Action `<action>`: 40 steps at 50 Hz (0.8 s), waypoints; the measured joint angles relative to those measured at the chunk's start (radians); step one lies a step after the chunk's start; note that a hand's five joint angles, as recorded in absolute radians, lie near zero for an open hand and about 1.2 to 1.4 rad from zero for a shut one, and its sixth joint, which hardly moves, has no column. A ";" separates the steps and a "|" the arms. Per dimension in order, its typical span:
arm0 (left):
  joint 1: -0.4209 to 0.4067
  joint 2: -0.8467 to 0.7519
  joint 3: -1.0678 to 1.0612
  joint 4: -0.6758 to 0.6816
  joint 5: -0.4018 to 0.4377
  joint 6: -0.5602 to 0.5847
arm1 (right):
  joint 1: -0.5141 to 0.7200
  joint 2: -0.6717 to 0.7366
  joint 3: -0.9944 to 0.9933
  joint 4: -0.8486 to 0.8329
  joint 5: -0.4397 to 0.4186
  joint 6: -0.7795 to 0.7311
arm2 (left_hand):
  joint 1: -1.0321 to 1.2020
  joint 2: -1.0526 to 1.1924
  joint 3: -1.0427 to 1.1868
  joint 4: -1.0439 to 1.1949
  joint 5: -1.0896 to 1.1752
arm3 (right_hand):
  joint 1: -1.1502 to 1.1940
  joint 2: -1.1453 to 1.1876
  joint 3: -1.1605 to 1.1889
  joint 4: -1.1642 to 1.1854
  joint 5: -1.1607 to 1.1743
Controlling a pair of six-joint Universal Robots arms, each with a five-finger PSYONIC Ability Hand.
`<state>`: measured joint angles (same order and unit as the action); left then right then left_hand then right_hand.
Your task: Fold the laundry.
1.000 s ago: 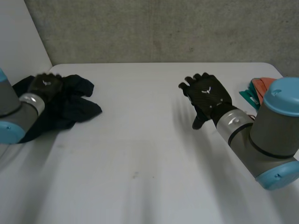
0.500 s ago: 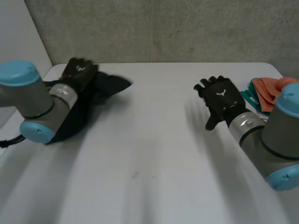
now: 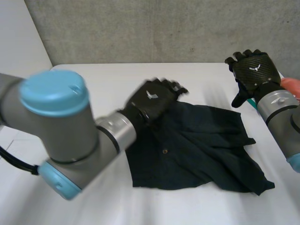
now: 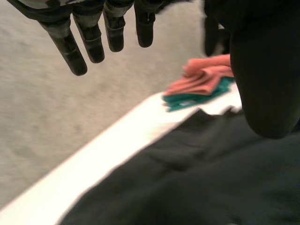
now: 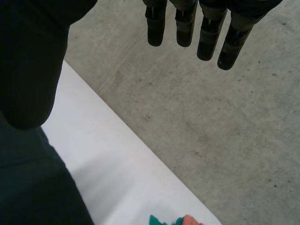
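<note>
A dark garment [image 3: 201, 150] lies spread and rumpled on the white table [image 3: 108, 75], right of the middle. My left hand [image 3: 154, 98] hovers over the garment's far left edge. In the left wrist view its fingers [image 4: 91, 44] are straight and apart from the thumb, holding nothing, with the garment [image 4: 187, 187] below the palm. My right hand [image 3: 253, 70] is raised beyond the garment's far right corner. It is open too, with straight fingers [image 5: 185, 26] pointing toward the wall and a strip of the garment [image 5: 28, 187] under its thumb.
A folded stack of coral and teal cloth [image 4: 201, 84] sits near the table's far right edge, behind my right forearm [image 3: 291, 86]. A concrete wall stands close behind the table. My left arm reaches across the table's left half.
My left arm swept the dark garment from the table's far left corner to right of the middle, and the hand has let go. My right hand moved right and farther back.
</note>
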<state>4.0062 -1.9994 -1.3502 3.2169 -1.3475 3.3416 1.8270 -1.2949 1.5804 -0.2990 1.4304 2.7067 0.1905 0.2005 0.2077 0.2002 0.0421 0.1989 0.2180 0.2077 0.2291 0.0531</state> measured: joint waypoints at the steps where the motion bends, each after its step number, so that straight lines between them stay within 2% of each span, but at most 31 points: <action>1: 0.041 0.038 0.002 -0.003 -0.006 -0.007 | -0.004 -0.011 -0.008 0.004 -0.002 -0.001 | 0.000 0.000 0.000 0.000 0.000 | 0.000 0.000 0.000 0.000 0.000; 10: 0.163 0.069 0.001 -0.003 -0.059 -0.061 | -0.004 -0.055 -0.017 0.056 -0.049 -0.009 | 0.000 0.000 0.000 0.000 0.000 | 0.000 0.000 0.000 0.000 0.000; 15: 0.195 -0.041 0.026 0.000 -0.073 -0.074 | 0.006 -0.072 -0.017 0.125 -0.085 -0.014 | 0.004 0.003 0.002 0.003 0.002 | 0.000 0.000 0.000 0.000 0.000; 22: 0.194 -0.204 0.097 0.006 -0.069 -0.065 | 0.014 -0.075 -0.005 0.148 -0.087 -0.021 | 0.088 0.073 0.064 0.073 0.060 | 0.000 0.000 0.000 0.000 0.000; 30: 0.186 -0.340 0.167 0.009 -0.068 0.008 | 0.013 -0.067 0.017 0.143 -0.083 -0.028 | 0.368 0.339 0.332 0.343 0.325 | 0.000 0.000 0.000 0.000 0.000; 31: 0.185 -0.359 0.176 0.011 -0.069 0.031 | 0.011 -0.065 0.023 0.141 -0.082 -0.029 | 0.493 0.461 0.448 0.458 0.437 | 0.000 0.000 0.000 0.000 0.000; 35: 0.184 -0.377 0.186 0.015 -0.072 0.063 | 0.009 -0.062 0.027 0.138 -0.082 -0.030 | 0.659 0.630 0.607 0.617 0.591 | 0.000 0.000 0.000 0.000 0.000; 36: 0.184 -0.382 0.189 0.019 -0.074 0.077 | 0.008 -0.061 0.028 0.136 -0.082 -0.030 | 0.824 0.793 0.771 0.783 0.751 | 0.000 0.000 0.000 0.000 0.000; 39: 0.185 -0.383 0.193 0.025 -0.076 0.088 | 0.006 -0.060 0.029 0.135 -0.082 -0.030 | 0.824 0.793 0.771 0.783 0.751 | 0.000 0.000 0.000 0.000 0.000; 40: 0.187 -0.382 0.196 0.031 -0.079 0.094 | 0.006 -0.060 0.029 0.135 -0.082 -0.030 | 0.945 0.966 0.937 0.969 0.914 | 0.000 0.000 0.000 0.000 0.000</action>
<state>4.1927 -2.3809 -1.1546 3.2477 -1.4262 3.4356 1.8332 -1.3550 1.6092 -0.1639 1.3486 2.6766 1.1355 1.1670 1.1444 1.1697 0.9561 0.1989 0.2180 0.2077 0.2291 0.0532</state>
